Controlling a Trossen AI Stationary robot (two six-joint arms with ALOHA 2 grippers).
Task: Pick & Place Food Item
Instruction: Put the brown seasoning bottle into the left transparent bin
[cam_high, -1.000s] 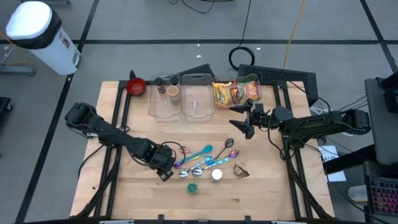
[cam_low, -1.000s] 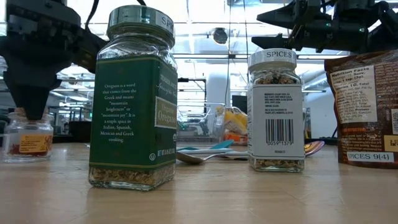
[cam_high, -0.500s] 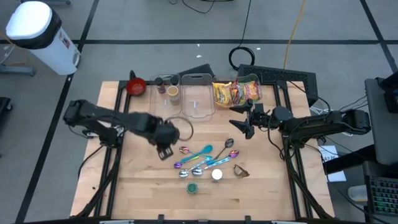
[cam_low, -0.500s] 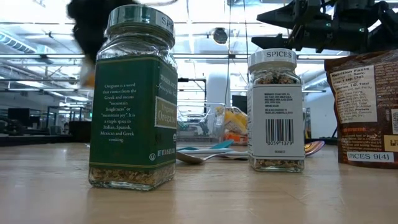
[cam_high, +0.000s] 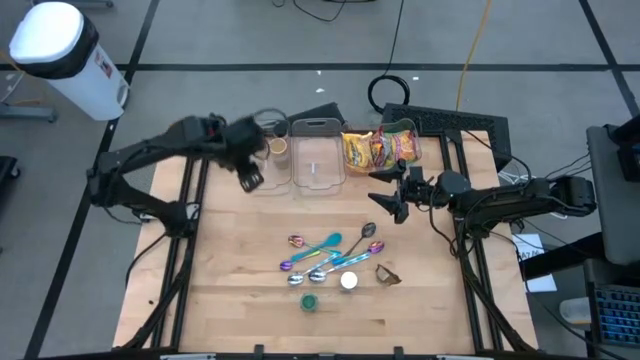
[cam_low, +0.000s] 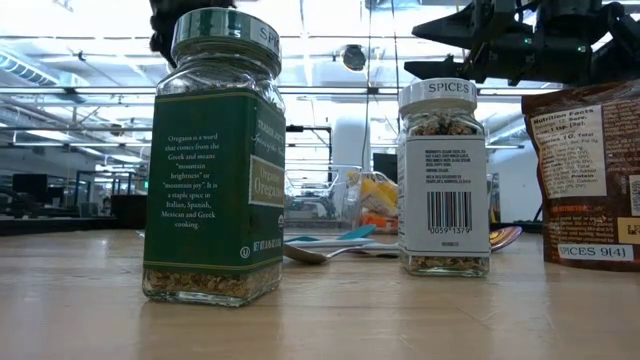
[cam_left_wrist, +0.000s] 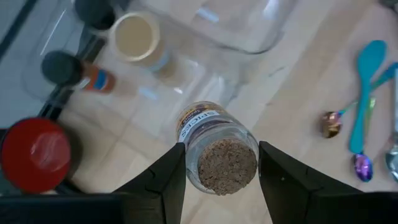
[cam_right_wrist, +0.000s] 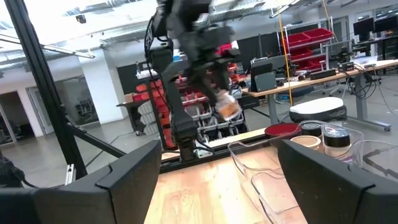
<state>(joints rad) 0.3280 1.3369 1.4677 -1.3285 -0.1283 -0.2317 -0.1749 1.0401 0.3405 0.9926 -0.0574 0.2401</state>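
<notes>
Item: spice jar (cam_left_wrist: 214, 155), pinched base-outward between my left fingers (cam_left_wrist: 166, 180), carried above the clear bins (cam_high: 318, 163) along the worktop's (cam_high: 230, 300) far edge, near its left corner, presumably for dropping into one. Right fingers (cam_high: 390, 195), spread and empty, wait by the right edge. Open room lies above the middle bin; spoons (cam_high: 325, 255) sit mid-worktop, bunched together.

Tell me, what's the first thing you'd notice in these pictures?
The left gripper holds a small spice jar in the air above the clear containers at the table's far edge. Bright shiny spoons lie in the middle of the table. The right gripper waits open beside a colorful snack bag.
</notes>
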